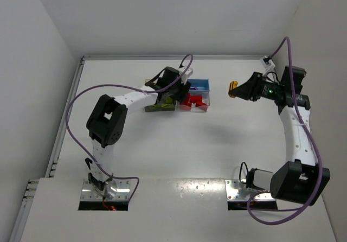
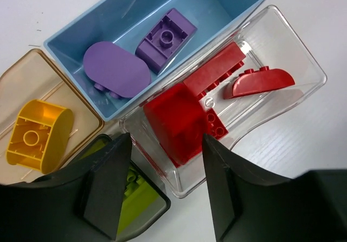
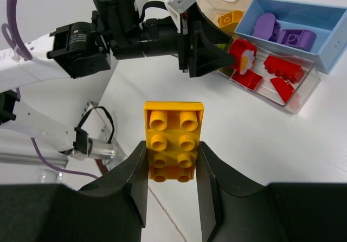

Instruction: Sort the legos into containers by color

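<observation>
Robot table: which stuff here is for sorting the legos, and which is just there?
For the job: yellow lego in the right gripper; red legos in the clear bin; purple legos in the blue bin; tan bin; dark grey bin.
Just there: purple cables; metal base plates.

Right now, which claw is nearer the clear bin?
Left. The left claw is over the clear bin; the right claw, gripping a yellow lego, is off to its right.
</observation>
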Robot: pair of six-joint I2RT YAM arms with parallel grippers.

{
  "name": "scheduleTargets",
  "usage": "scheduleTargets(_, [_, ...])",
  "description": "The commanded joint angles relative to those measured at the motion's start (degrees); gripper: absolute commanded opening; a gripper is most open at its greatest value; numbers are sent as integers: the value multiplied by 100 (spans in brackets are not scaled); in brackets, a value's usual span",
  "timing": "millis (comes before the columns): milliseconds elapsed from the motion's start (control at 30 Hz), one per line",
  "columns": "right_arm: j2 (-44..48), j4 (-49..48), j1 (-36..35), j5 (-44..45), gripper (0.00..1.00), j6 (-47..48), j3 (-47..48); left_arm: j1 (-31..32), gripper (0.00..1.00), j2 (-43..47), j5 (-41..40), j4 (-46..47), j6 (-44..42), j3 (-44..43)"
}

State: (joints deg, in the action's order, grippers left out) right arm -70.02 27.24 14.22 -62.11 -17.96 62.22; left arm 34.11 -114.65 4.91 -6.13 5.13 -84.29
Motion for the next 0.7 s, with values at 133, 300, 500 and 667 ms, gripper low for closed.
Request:
scheduleTargets(133, [-231,-9,-103,400,0,126,142,52,62,390,239,270,462,-123])
scheduleTargets(300, [-775,150,-875,1243,0,652,860,-193,80,1347,-41,683,1165,141])
scheduleTargets(500, [-2292,-166,-2202,2131,0,539,2021,-896,100,1946,-544,-440,1545,-307])
scheduleTargets(667, [-3876,-27,-3063,2563,0,477,3688,-1870,100,2604,-420,-854,1238,236])
